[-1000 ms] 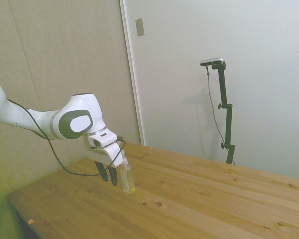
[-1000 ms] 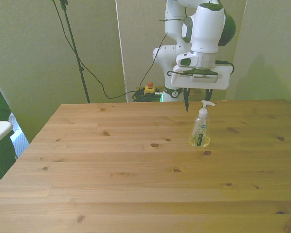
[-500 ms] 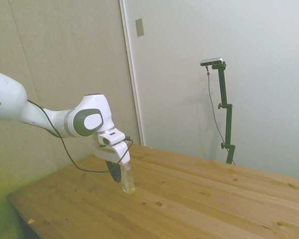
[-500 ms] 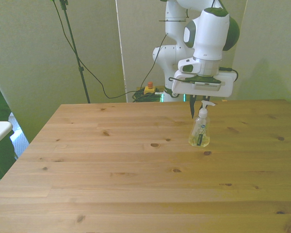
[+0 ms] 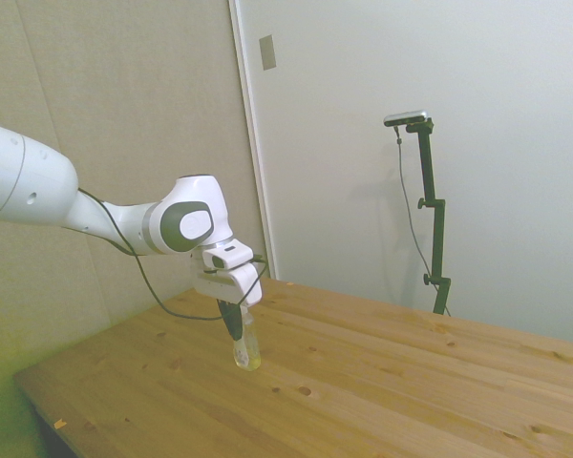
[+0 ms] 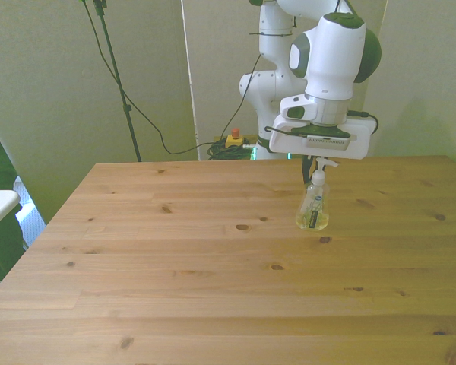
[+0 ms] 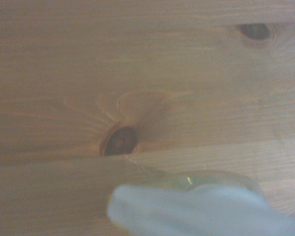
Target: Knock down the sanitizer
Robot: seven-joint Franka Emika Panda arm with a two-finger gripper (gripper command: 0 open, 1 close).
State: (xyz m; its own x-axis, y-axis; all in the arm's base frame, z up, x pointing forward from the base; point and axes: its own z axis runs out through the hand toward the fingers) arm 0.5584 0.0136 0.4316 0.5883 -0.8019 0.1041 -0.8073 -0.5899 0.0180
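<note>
The sanitizer [image 6: 313,209], a slim clear bottle with a white pump top and yellowish liquid, stands upright on the wooden table [image 6: 213,289], towards the front view's right. My gripper [image 6: 320,169] hangs close behind it, open, with one dark finger [image 6: 305,170] just beside the pump top at the front view's left. In the side view the gripper [image 5: 237,322] comes down against the upper part of the sanitizer [image 5: 247,349]. The wrist view shows the blurred white pump top and bottle rim [image 7: 201,206] from very close above.
Bare wooden boards spread around the bottle on every side. A dark knot [image 7: 120,141] in the wood lies just beside the bottle. Cables and a small red and yellow button box [image 6: 233,138] lie on the floor behind the table.
The arm has moved towards the front view's right and forward, bringing the gripper from beside and behind the bottle to close behind its upper part. The bottle still stands in the same spot.
</note>
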